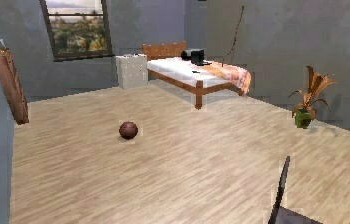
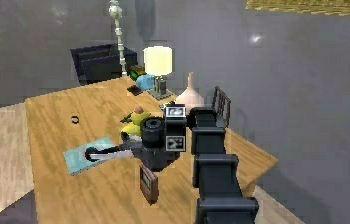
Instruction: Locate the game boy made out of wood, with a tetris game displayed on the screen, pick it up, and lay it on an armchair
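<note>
On the wooden table [image 2: 53, 110], a pale blue sheet [image 2: 81, 158] lies left of the gripper [image 2: 121, 165], whose hold I cannot tell, with a small yellowish thing [image 2: 133, 124], too blurred to name as the game boy, just beside it.

The pincer [image 2: 123, 168] covers part of a yellow thing [image 2: 132, 127] on the counter [image 2: 53, 115]; a dark chair [image 1: 283, 192] is cut off at the forward view's bottom edge.
</note>
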